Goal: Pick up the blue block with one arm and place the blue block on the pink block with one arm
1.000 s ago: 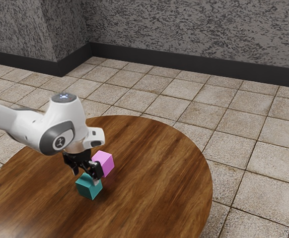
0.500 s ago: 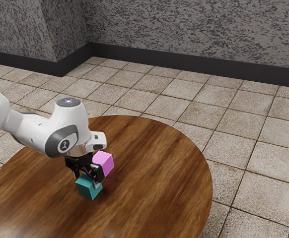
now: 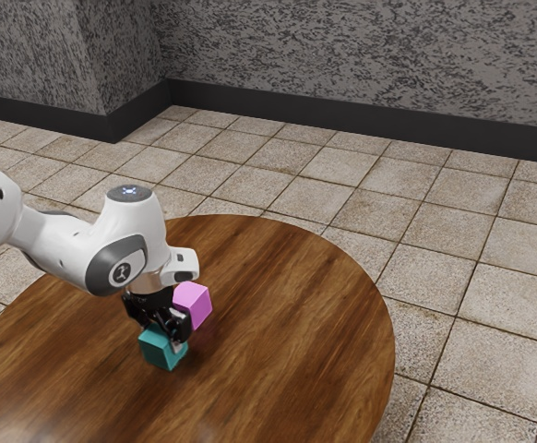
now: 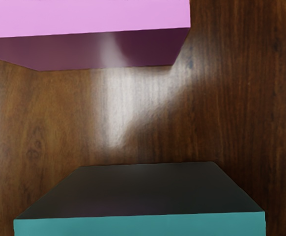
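Blue block (image 3: 162, 351): a small cube, more teal than true blue, with flat matte faces, crisp edges and no markings. Sitting flat on the worktop (image 3: 287, 323), toward the side at the exterior view's left, right under the claw (image 3: 167, 330). From the hand's camera, side face in deep shadow, almost black, with a lit teal top face along its near edge.

Just beyond it, the pink block (image 3: 193, 301): same cube shape and plain matte finish, bright pink on top, dull purple on the shaded side. Also flat on the worktop, near the blue block but apart from it, with a strip of bare wood between the two in the wrist view.

Claw black, lowered onto the top of the blue block and partly in front of the pink one. Open or closed: cannot tell from these angles. Above it, the arm (image 3: 75, 249), smooth white shells with grey joint rings, coming in from the exterior view's left.

Worktop round, glossy dark brown wood with streaky grain and a soft pale sheen between the blocks. Around it, a floor (image 3: 453, 231) of beige square stone tiles with dark grout, then a rough grey speckled wall (image 3: 361, 46) over a black baseboard (image 3: 361, 115).
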You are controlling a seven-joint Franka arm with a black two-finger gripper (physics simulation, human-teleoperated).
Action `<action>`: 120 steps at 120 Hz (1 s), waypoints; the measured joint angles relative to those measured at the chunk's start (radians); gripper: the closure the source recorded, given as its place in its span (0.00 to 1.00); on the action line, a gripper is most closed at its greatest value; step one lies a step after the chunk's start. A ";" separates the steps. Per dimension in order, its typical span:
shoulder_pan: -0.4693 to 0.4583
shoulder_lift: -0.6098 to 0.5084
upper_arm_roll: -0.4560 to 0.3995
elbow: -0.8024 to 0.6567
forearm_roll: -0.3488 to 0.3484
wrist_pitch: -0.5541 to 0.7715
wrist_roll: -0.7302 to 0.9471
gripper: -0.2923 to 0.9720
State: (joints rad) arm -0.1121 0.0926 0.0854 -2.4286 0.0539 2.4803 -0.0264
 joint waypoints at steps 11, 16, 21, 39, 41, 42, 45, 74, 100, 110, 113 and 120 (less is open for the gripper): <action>0.000 -0.003 -0.001 0.000 0.002 0.000 -0.001 0.45; 0.000 -0.004 -0.001 0.000 0.003 0.001 -0.002 0.46; 0.000 -0.005 -0.001 0.000 0.004 0.001 -0.004 0.47; 0.000 -0.023 -0.001 0.001 0.008 -0.003 -0.009 0.47; 0.000 -0.029 -0.001 0.001 0.008 -0.004 -0.010 0.47; 0.000 -0.032 -0.001 0.001 0.008 -0.005 -0.010 0.47; -0.001 -0.042 -0.002 0.001 0.009 -0.008 -0.011 0.47; -0.003 -0.132 -0.007 0.033 0.011 -0.072 -0.018 0.47; 0.000 -0.131 -0.006 0.122 0.011 -0.145 -0.021 0.47; 0.000 -0.111 -0.004 0.147 0.011 -0.165 -0.021 0.47; 0.001 -0.104 -0.003 0.157 0.011 -0.171 -0.021 0.47; 0.003 -0.091 -0.003 0.179 0.011 -0.186 -0.021 0.47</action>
State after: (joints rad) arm -0.1093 0.0016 0.0820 -2.2500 0.0647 2.2943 -0.0473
